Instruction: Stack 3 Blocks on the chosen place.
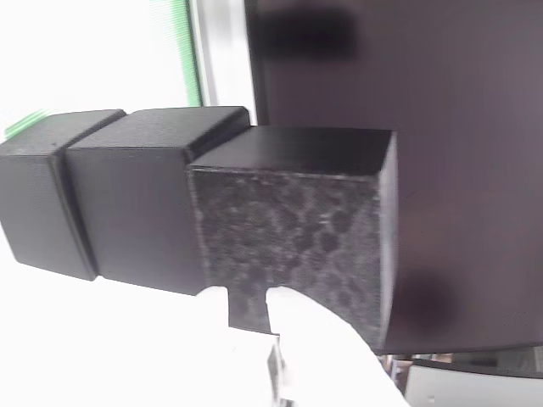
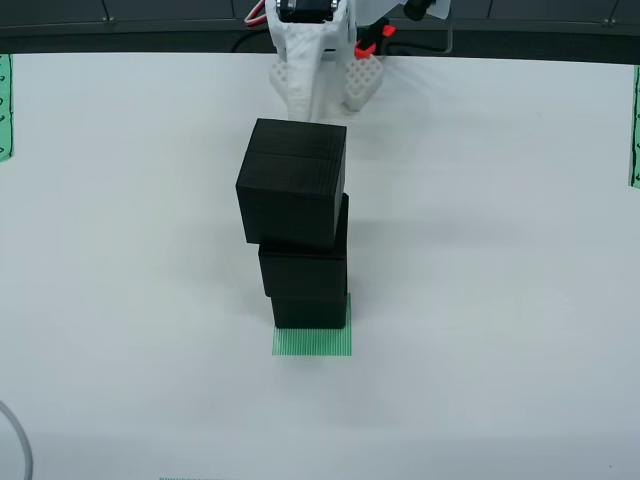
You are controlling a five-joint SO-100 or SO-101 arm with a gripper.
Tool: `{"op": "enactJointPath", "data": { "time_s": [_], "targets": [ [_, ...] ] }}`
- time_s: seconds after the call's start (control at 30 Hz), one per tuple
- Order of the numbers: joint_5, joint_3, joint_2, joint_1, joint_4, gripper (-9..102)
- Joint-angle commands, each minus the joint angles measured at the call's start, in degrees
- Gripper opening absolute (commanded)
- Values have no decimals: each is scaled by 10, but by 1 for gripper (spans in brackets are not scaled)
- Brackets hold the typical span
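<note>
1. Here, a plain white table [image 2: 120, 250] fills the view from above; a dark strip runs along its far edge, and green ribbed markers sit at the left edge [image 2: 4, 105] and the right edge [image 2: 635, 125].
2. Three matte black blocks stand stacked in the middle of the table on a small green ribbed patch [image 2: 312, 342], which shows in front of the lowest block and along its right side.
3. From above, the top block [image 2: 293, 182] sits shifted slightly left of and beyond the middle block [image 2: 304, 270], which rests on the bottom block [image 2: 310, 310]; each touches the next.
4. The white arm with its gripper [image 2: 325, 80] stands at the far edge of the table, beyond the stack and apart from it. Its two fingers point at the table with a gap between them and nothing in that gap.
5. The close view turns the stack on its side: the top block [image 1: 293, 246] is nearest and shows a honeycomb-textured face and sharp edges, which the view from above does not reveal.
6. In that close view the other two blocks [image 1: 136, 212] and [image 1: 42, 203] have rounded edges; a white fingertip [image 1: 322, 339] lies blurred in front, and a dark panel [image 1: 441, 127] fills the background.
7. No brand, label or readable writing appears.
</note>
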Motion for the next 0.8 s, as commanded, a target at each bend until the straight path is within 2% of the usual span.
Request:
{"op": "enactJointPath", "data": {
  "time_s": [0.0, 0.37, 0.77],
  "targets": [
    [25, 21, 7, -7, 7, 1],
    [45, 113, 7, -8, -47, 0],
    [27, 112, 6, -9, -41, 0]
  ]
}}
